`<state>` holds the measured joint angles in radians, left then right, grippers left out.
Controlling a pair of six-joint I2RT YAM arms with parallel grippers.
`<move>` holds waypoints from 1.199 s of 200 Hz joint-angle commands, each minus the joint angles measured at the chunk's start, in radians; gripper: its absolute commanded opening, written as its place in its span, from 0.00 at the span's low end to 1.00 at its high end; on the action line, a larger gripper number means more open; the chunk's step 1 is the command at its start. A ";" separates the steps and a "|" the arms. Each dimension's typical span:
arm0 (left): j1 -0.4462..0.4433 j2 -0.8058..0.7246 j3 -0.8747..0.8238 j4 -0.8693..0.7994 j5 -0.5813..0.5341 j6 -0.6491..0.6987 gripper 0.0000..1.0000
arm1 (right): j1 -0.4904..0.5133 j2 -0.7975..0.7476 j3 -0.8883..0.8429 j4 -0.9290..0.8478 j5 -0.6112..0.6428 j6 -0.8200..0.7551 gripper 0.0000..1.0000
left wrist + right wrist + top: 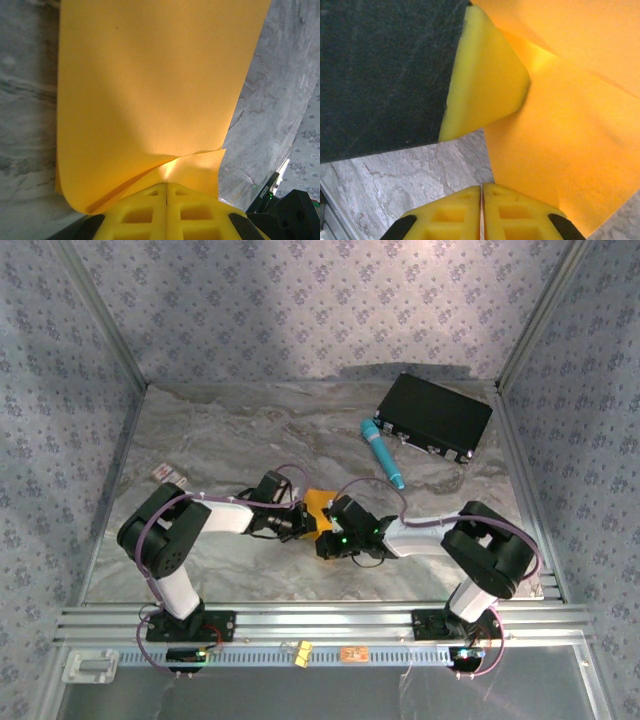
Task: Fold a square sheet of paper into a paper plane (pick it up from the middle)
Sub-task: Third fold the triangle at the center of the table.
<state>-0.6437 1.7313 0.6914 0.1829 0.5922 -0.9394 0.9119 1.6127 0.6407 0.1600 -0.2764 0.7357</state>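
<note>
Crowding mid-table, you are hiding most of the thin orange-yellow square sheet of paper; the left gripper is pinching its buckled edge, the right gripper is sitting closed, hold unclear; grey marble tabletop is lying open around.

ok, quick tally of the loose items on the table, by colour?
Orange-yellow: 1, square sheet of paper
Teal: 1, pen-like cylinder
Black: 1, flat case
White-and-red: 1, small card
Total: 4
</note>
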 commanded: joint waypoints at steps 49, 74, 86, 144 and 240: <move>-0.002 0.056 -0.007 -0.077 -0.060 0.013 0.06 | -0.001 -0.061 -0.084 -0.056 -0.015 0.025 0.12; -0.001 0.054 -0.007 -0.079 -0.061 0.014 0.06 | -0.001 -0.082 -0.113 -0.075 -0.012 0.021 0.11; -0.001 0.054 -0.007 -0.079 -0.061 0.014 0.06 | -0.001 -0.094 -0.127 -0.075 -0.010 0.020 0.11; -0.002 0.053 -0.007 -0.079 -0.059 0.013 0.06 | -0.001 -0.142 -0.164 -0.118 -0.012 0.005 0.10; -0.002 0.038 -0.010 -0.077 -0.057 0.006 0.06 | -0.022 -0.256 -0.086 -0.155 0.001 0.007 0.10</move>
<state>-0.6437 1.7374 0.6952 0.1837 0.5987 -0.9398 0.9035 1.3800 0.5091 0.0219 -0.2768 0.7441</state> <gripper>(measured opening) 0.057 0.103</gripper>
